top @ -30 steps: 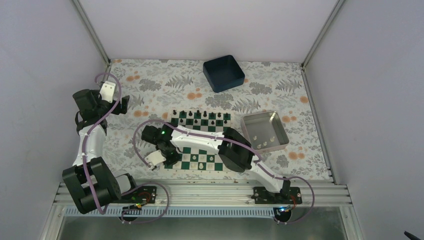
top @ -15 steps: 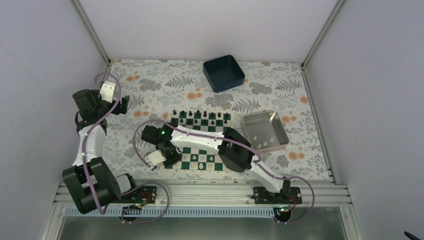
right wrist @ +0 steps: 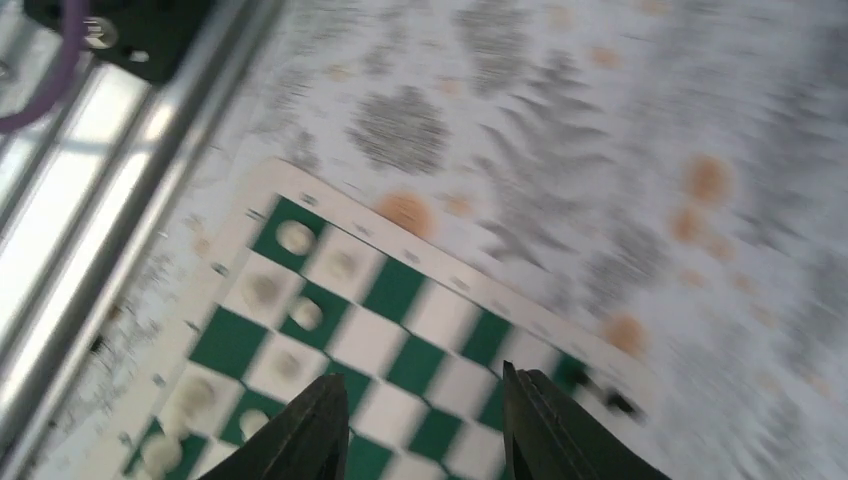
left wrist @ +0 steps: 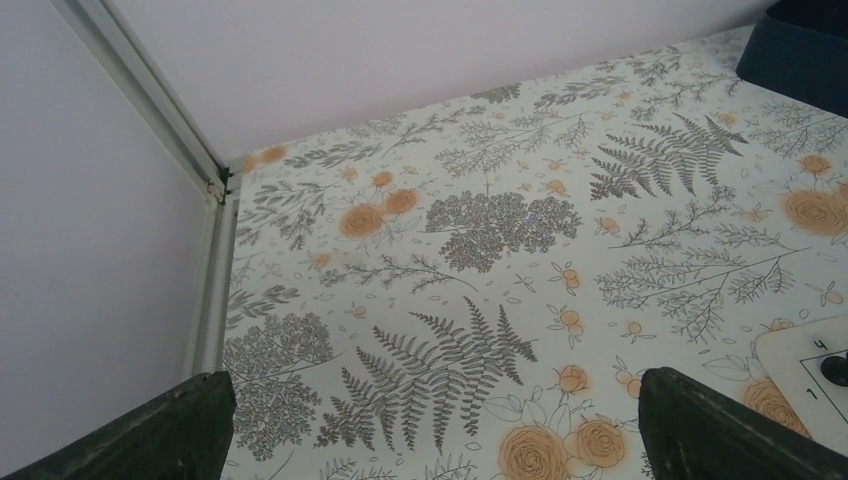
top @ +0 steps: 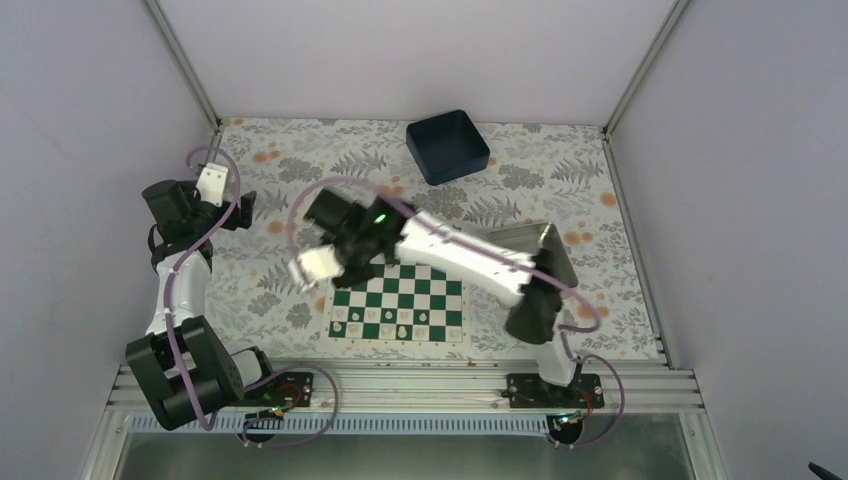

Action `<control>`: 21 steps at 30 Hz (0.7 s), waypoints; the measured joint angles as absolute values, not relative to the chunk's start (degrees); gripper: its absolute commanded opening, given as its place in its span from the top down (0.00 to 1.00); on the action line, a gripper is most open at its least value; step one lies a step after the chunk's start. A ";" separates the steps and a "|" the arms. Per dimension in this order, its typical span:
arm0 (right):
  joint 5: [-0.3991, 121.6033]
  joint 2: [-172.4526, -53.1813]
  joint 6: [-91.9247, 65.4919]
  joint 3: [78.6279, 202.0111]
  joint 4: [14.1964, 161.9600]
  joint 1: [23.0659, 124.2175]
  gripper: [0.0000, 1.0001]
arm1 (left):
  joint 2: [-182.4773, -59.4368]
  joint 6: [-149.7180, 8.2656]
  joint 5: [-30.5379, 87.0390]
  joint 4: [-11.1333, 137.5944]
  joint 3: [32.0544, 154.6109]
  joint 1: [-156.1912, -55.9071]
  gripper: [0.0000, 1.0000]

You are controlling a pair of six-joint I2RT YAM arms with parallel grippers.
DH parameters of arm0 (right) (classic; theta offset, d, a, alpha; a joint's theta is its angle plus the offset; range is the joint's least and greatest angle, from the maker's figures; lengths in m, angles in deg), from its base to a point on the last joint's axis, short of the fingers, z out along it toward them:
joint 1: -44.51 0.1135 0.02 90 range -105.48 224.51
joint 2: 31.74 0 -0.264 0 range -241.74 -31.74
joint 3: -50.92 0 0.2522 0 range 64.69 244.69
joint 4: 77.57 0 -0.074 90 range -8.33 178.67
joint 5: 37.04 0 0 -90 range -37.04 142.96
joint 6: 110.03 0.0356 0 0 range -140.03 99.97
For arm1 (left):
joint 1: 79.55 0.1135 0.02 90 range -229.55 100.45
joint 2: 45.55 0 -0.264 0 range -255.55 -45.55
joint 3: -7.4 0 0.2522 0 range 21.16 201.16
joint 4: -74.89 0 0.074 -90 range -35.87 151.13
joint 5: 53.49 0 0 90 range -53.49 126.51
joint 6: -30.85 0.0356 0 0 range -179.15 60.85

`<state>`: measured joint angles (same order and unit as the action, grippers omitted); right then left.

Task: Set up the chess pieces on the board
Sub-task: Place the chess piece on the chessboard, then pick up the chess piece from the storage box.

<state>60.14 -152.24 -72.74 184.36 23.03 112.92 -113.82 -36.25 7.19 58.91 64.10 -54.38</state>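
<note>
The board [top: 420,300] lies mid-table, its far rows hidden under my right arm. Several cream chess pieces [top: 372,318] stand on its near rows. They show blurred in the right wrist view, one [right wrist: 295,237] on a green corner square. My right gripper [top: 352,268] hangs above the board's far left part. It is open [right wrist: 422,373] with nothing between its fingers. My left gripper [top: 245,205] sits at the far left of the table, wide open [left wrist: 430,440] over bare cloth. The board's corner [left wrist: 805,365] shows at that view's right edge.
A dark blue bin [top: 447,146] stands at the back centre, also in the left wrist view [left wrist: 800,50]. A silver tray [top: 562,262] lies right of the board, partly behind my right arm. Black pieces [right wrist: 600,395] blur along the board's far edge. The floral cloth [top: 300,160] covers the table.
My right gripper has opened and lifted from the board's near left part, swinging up and toward the far left. The left arm has stayed put.
</note>
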 measured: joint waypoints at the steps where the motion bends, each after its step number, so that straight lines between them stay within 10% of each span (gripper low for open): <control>1: 59.79 -149.69 -72.45 184.38 22.98 111.56 0.58 | -113.82 -36.25 7.21 58.91 64.04 -54.29 0.00; 13: 56.49 -117.93 -73.50 152.80 26.74 63.69 0.56 | -113.82 -36.25 7.67 58.91 63.99 -54.16 0.00; 21: 55.44 -114.08 -77.94 130.84 28.47 53.49 0.56 | -113.84 -36.25 8.02 58.91 63.99 -54.16 0.00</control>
<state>55.44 -114.08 -77.94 130.84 28.47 53.49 -113.84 -36.25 8.02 58.91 63.99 -54.16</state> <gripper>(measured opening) 0.443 0.999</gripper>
